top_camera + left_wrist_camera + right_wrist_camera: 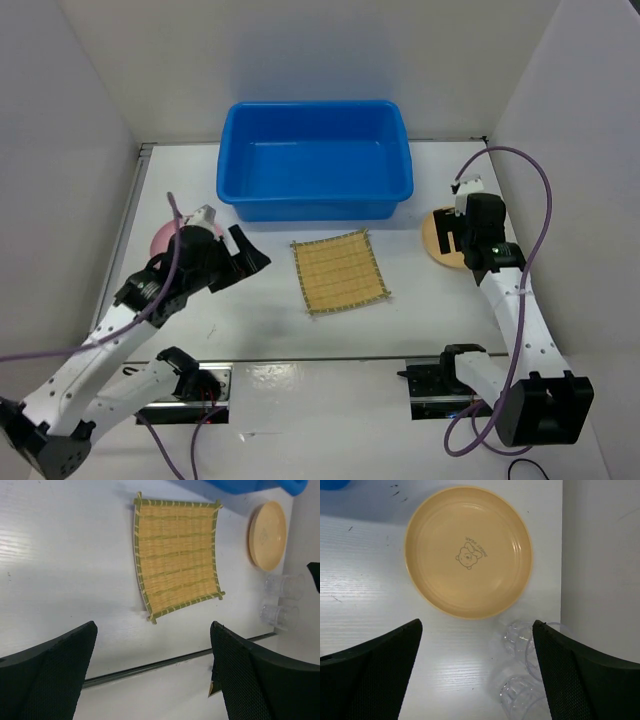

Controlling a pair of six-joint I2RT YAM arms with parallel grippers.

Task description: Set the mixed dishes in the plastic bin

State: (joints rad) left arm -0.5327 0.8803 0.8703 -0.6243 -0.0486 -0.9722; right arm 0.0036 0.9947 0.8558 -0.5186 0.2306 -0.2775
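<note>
The blue plastic bin stands at the back centre with nothing in it. In front of it the square yellow woven mat lies flat. A pink plate at the left is mostly hidden under my left arm. My left gripper hovers open left of the mat, holding nothing. At the right, my right gripper hangs open over the near edge of the tan-orange plate. Two clear cups stand upright by its right finger.
White walls enclose the table on the left, back and right; the right wall runs close beside the cups. The arm bases sit at the near edge, on the near side of a dark seam in the tabletop.
</note>
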